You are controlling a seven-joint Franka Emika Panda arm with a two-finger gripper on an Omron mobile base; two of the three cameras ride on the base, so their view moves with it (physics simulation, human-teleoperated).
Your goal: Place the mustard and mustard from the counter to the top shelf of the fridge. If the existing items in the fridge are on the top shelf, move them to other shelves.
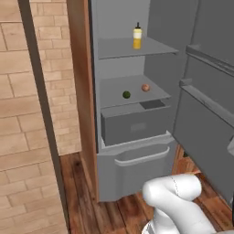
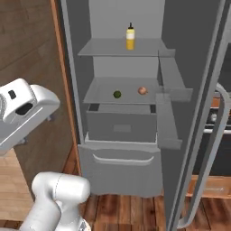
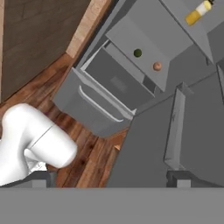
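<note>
The gripper [image 3: 107,181] stands with its jaws fully apart and holds nothing; it hangs well back from the fridge [image 1: 160,27], looking down at the open compartment.

One mustard bottle [image 2: 130,37] stands upright on the top shelf [image 2: 103,50], around the middle. The green ball [image 2: 117,94] and the orange-brown ball [image 2: 142,90] lie apart on the shelf below [image 2: 101,97], above the grey drawer [image 2: 122,126]. No ball shares the top shelf with the bottle.

Judged from this, the step in hand is to fetch the second bottle.

1. Keep the jaws wide as you withdraw.
2. Steer clear of the open door [image 2: 198,135] and its bins [image 2: 173,83].
3. Grasp the second bottle at its body, not its cap.
4. Set it beside the first, leaving a gap so neither tips.
</note>
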